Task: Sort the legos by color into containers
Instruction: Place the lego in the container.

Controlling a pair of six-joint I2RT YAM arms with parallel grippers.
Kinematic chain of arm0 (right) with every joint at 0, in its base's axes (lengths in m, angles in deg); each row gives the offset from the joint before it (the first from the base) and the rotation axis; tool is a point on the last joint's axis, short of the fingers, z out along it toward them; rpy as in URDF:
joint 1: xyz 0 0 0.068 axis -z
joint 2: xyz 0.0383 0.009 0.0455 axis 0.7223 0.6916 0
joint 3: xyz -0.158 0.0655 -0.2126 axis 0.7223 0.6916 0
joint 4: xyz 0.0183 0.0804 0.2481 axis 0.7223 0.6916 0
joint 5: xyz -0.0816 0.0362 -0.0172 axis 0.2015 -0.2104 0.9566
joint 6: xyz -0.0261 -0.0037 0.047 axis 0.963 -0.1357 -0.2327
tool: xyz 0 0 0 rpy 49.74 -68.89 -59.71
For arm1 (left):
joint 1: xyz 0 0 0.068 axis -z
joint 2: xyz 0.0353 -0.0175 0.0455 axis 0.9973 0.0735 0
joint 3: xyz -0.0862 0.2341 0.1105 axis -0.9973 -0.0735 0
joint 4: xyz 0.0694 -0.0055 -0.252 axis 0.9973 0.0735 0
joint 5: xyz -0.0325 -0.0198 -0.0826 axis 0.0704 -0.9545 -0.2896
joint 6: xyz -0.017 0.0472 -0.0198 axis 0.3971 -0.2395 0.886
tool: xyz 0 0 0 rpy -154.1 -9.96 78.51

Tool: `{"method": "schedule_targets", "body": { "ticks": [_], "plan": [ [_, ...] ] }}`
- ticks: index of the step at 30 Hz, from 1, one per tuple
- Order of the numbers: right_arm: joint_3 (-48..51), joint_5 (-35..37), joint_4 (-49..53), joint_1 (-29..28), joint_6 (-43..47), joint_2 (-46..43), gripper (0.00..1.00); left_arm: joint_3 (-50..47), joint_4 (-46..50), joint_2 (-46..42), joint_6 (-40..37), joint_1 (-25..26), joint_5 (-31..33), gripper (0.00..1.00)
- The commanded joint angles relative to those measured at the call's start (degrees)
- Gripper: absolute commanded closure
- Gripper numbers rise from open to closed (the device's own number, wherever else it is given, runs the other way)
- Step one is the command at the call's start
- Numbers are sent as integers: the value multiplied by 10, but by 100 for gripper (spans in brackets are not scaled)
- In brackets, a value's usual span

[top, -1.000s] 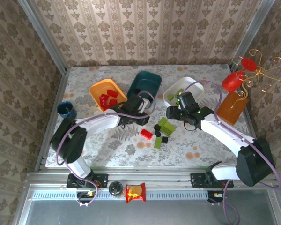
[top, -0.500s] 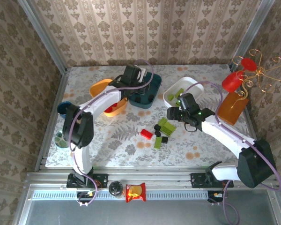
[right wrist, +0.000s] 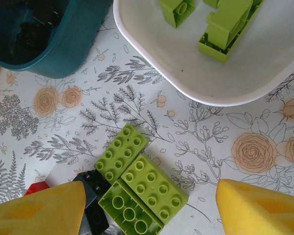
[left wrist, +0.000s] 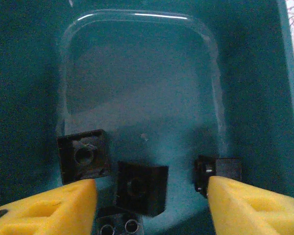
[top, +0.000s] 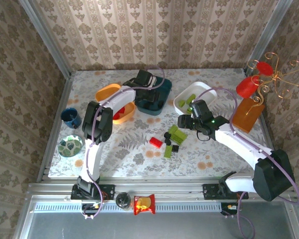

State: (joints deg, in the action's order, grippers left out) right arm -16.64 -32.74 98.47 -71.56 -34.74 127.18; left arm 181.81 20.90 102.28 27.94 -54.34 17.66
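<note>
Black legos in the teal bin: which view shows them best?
Left wrist: it looks straight into the dark teal bin, four black legos on its floor. Top external: the left gripper hangs over them. Right wrist: the bin's corner, dark shapes inside.

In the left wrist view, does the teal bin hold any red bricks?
No, the bricks visible on the floor of the teal bin are all black.

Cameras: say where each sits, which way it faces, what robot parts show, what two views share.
Top external: high behind the near edge, looking down on the table; left arm and right arm show.
Left wrist: looks into the teal bin at black bricks; left gripper open at bottom.
Right wrist: looks down on green bricks beside the white bin; right gripper open.
Both wrist views share the teal bin.
</note>
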Motion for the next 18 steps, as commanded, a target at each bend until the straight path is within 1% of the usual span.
{"method": "schedule_targets", "body": {
  "ticks": [1, 5, 10, 15, 17, 18],
  "plan": [
    [3, 1, 10, 4, -8, -18, 28, 12, 8, -30, -2, -3, -12, 28],
    [3, -4, 9, 4, -9, -22, 27, -25, -19, -98, 18, -3, -32, 18],
    [6, -16, 2, 3, -10, -17, 27, -131, -105, -234, 50, 6, -54, 10],
    [6, -33, -10, 1, -13, -5, 27, -226, -140, -352, 51, 30, -27, 5],
    [5, -39, -14, -2, -11, -1, 27, -267, -152, -394, 51, 41, -13, 0],
    [3, -43, -16, -4, -8, 4, 28, -291, -160, -415, 51, 47, -4, 0]
  ]
}}
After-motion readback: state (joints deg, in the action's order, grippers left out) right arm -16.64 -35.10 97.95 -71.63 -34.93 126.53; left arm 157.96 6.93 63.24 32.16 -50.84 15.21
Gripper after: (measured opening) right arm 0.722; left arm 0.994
